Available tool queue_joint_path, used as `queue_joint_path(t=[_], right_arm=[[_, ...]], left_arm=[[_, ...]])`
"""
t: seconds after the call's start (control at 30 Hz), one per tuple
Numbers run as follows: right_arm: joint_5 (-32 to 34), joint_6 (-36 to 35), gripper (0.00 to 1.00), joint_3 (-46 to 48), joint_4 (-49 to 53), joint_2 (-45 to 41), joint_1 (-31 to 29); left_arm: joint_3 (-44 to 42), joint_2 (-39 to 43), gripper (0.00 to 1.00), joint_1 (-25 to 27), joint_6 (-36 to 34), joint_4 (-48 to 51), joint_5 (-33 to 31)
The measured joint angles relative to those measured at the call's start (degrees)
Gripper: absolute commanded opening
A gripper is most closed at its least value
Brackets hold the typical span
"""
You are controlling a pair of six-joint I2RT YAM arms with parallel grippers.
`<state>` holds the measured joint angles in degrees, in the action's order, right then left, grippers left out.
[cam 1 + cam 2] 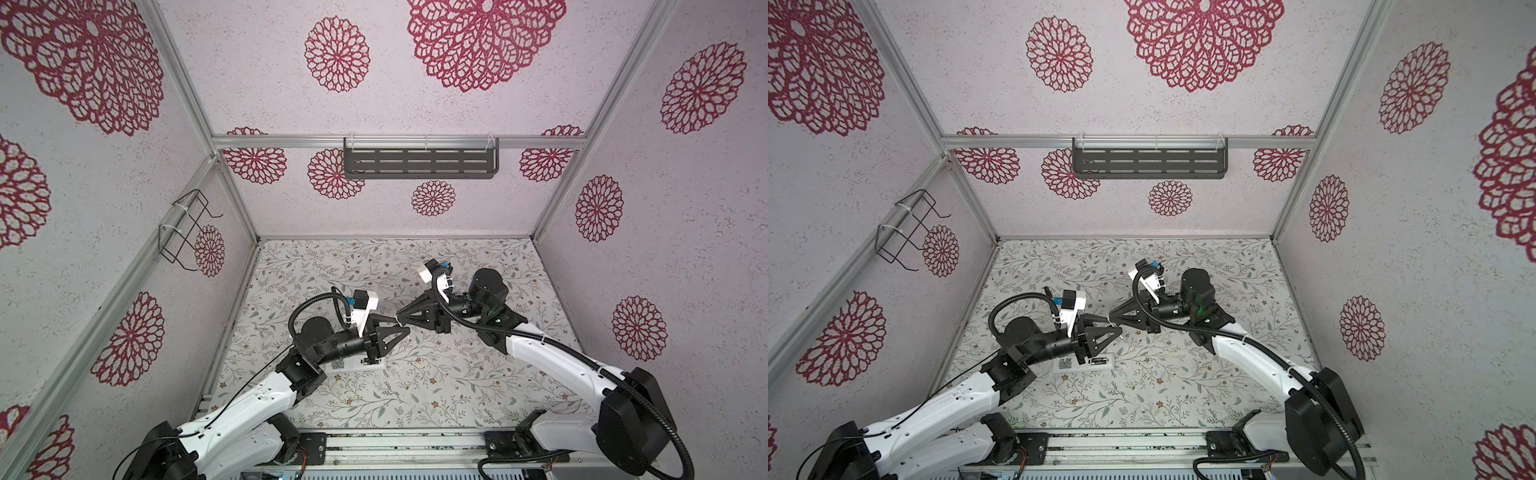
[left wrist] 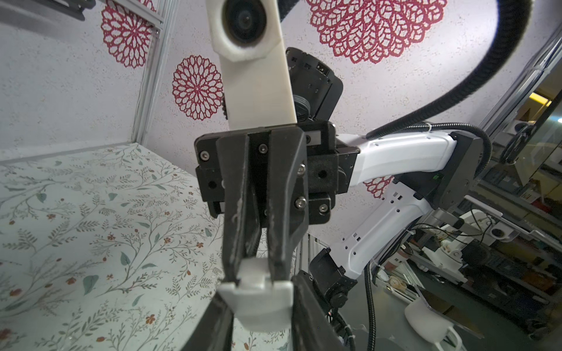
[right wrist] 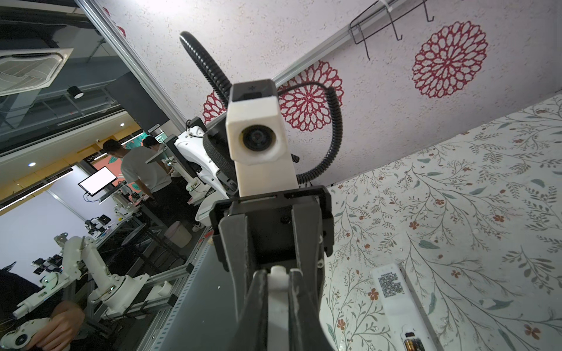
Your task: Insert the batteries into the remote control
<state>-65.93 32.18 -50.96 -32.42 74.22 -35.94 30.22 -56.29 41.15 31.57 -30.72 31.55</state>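
White booth walls [image 1: 415,95] with red flower medallions, closed round a table [image 1: 436,386] under a leafy sprig cloth. Left arm [image 1: 249,399] and right arm [image 1: 552,357], white and black, reaching in from the near edge and meeting in the air over the middle. On the back wall, a dark slotted shelf [image 1: 419,163]; on the left wall, a black wire rack [image 1: 185,228].

Left gripper [image 1: 1115,324] and right gripper [image 2: 254,269] tip to tip above the cloth. Right fingers pressed close, pinching the narrow tab of a small white cover [image 2: 255,307]. Left fingers set against the wider end of the same cover, one on each side, touching it in the left wrist view.

Below the left gripper, flat on the cloth: remote control [image 1: 1082,363], plain back up, with a printed label [image 3: 392,284] near one end, partly hidden by the arm in both top views. Battery bay [image 3: 407,334] at the other end, uncovered. Inside it, batteries [image 1: 1098,360], dark with silvery ends. Cannot tell how many.
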Motion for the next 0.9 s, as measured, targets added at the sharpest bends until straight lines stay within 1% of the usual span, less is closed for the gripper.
queue_joint_path(t=[0.17, 0.2, 0.23, 0.27, 0.3, 0.33, 0.37, 0.4, 0.5, 0.57, 0.6, 0.63, 0.7, 0.77, 0.8, 0.83, 0.87, 0.9], right_arm=[[0.7, -1.7, 0.14, 0.8, 0.9, -0.5, 0.0], [0.8, -1.8, 0.15, 1.0, 1.1, -0.5, 0.0], [0.9, -1.8, 0.19, 1.0, 1.3, -0.5, 0.0], [1.2, -2.0, 0.27, 1.1, 1.5, -0.5, 0.0], [1.5, -2.2, 0.32, 1.1, 1.9, -0.5, 0.1], [1.7, -2.3, 0.35, 1.1, 2.3, -0.5, 0.4], [1.9, -2.4, 0.43, 1.2, 2.7, -0.6, 0.8], [2.4, -2.7, 0.53, 1.4, 3.3, -0.9, 1.3], [5.0, -3.3, 0.72, 1.8, 7.3, -2.6, 4.7], [9.0, -4.8, 0.77, 1.7, 12.0, -4.8, 8.3], [12.0, -5.9, 0.83, 1.5, 15.2, -6.2, 10.1], [14.6, -6.8, 0.86, 1.0, 18.0, -7.2, 11.3], [23.1, -9.4, 0.87, -0.7, 25.4, -9.3, 13.6], [31.6, -11.8, 0.89, -3.0, 32.3, -10.1, 14.3], [35.7, -12.8, 0.95, -4.0, 35.5, -10.2, 14.3], [39.0, -13.5, 0.95, -4.5, 38.1, -10.2, 14.3], [42.6, -14.2, 0.99, -4.7, 40.6, -10.2, 14.3], [45.7, -14.8, 0.99, -4.6, 43.1, -10.3, 14.3]], left_arm=[[0.4, 0.0, 0.24, -0.1, -0.1, 2.1, -0.1], [0.4, 0.0, 0.23, -0.1, -0.2, 2.5, -0.1], [0.4, 0.0, 0.22, -0.1, -0.3, 2.8, -0.1], [0.5, 0.0, 0.21, -0.1, -0.5, 3.3, -0.2], [0.6, 0.0, 0.19, -0.2, -0.8, 3.9, -0.2], [0.9, 0.0, 0.19, -0.2, -1.1, 4.7, -0.5], [1.3, -0.1, 0.18, -0.2, -1.5, 5.7, -0.8], [1.7, -0.2, 0.18, -0.3, -1.8, 6.8, -1.1], [3.3, -1.4, 0.18, -0.9, -3.4, 10.9, -2.3], [4.9, -3.2, 0.17, -1.3, -4.5, 14.6, -3.3], [6.2, -4.6, 0.16, -1.5, -5.1, 16.9, -3.8], [7.6, -6.2, 0.16, -1.6, -5.8, 19.3, -4.6], [11.8, -11.1, 0.14, -1.7, -7.4, 25.2, -5.8], [16.6, -16.9, 0.15, -1.7, -8.6, 30.8, -6.9], [19.3, -20.2, 0.15, -1.7, -9.1, 33.8, -7.6], [22.1, -23.5, 0.15, -1.6, -9.6, 36.4, -8.4], [24.8, -26.8, 0.16, -1.4, -10.1, 39.2, -9.4], [28.2, -30.5, 0.16, -1.1, -10.5, 42.7, -10.7]])
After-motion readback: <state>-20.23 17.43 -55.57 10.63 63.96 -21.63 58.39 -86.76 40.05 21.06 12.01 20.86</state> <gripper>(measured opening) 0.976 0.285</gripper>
